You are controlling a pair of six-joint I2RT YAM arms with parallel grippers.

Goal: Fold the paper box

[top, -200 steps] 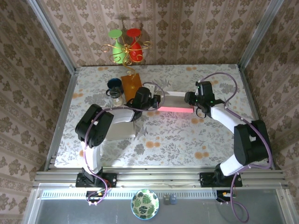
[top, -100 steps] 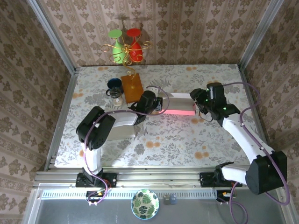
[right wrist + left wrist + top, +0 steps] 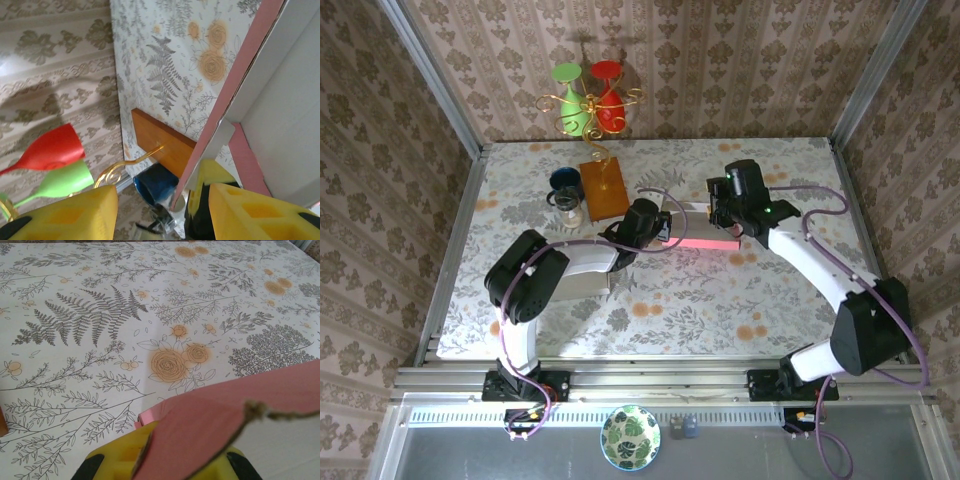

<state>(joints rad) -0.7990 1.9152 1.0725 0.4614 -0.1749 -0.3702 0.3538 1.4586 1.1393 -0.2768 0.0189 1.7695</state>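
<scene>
The paper box, pink outside and white inside, lies on the floral table at mid-back. My left gripper is at the box's left end. In the left wrist view a pink flap sits in the left gripper, which is shut on it. My right gripper hovers over the box's far right part. In the right wrist view the right gripper stands open, with the box's pink wall rising between its fingers, close to the right one.
An orange wooden block, a dark blue cup and a clear glass stand left of the box. A gold stand with green and red cups is at the back. A white sheet lies under the left arm.
My right gripper swung out to the box's right end, then came back left and farther back over the box. My left gripper barely moved, with the flap still pinched.
</scene>
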